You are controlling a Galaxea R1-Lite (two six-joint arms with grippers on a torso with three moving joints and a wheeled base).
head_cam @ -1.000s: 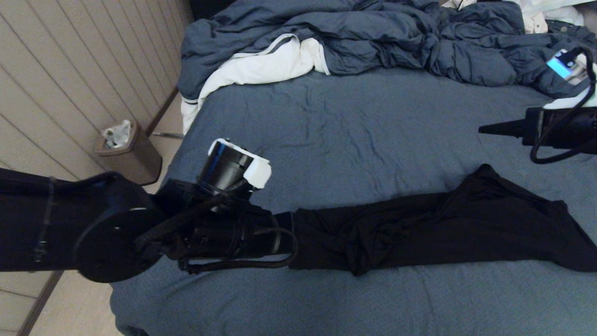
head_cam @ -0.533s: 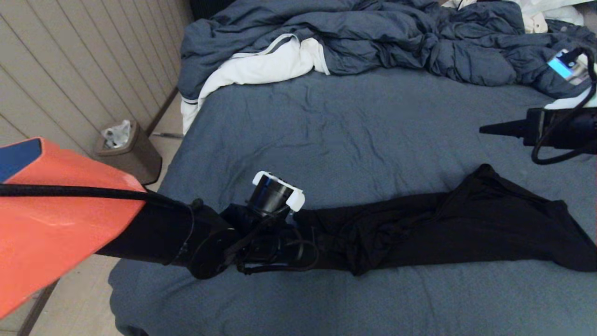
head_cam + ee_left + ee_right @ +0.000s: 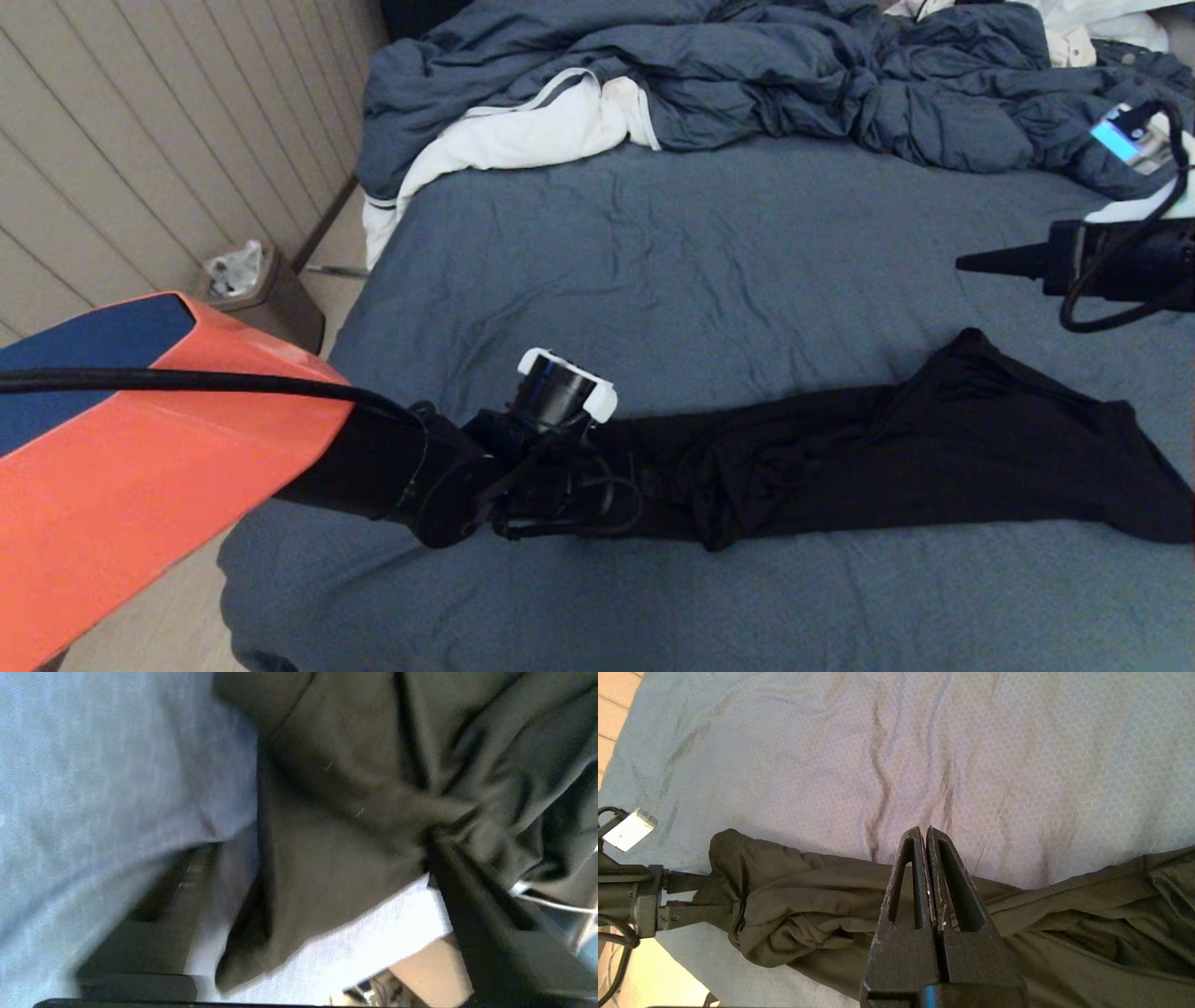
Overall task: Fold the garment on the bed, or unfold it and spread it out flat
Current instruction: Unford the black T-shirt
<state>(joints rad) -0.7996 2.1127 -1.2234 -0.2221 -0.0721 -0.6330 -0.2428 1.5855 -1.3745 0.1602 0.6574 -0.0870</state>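
Observation:
The garment [image 3: 887, 457] is a black shirt bunched into a long band across the near part of the bed [image 3: 700, 261]; no print shows. My left gripper [image 3: 607, 467] is down at the band's left end. In the left wrist view its fingers stand wide apart and the gripper [image 3: 322, 849] is open, with the garment's end [image 3: 350, 765] lying between them. The right wrist view shows the same gripper [image 3: 698, 898] reaching into the cloth [image 3: 808, 896]. My right gripper [image 3: 962, 264] hangs shut and empty above the sheet, beyond the garment's right half; its jaws [image 3: 923, 833] meet.
A crumpled blue-grey duvet [image 3: 747, 75] and a white cloth [image 3: 523, 131] lie at the back of the bed. The lit device [image 3: 1120, 135] at the far right is the camera on my right arm. A bin [image 3: 257, 299] stands on the floor past the bed's left edge.
My left arm has swung forward and down, bringing its gripper further onto the garment's left end. The garment and the right arm have stayed put.

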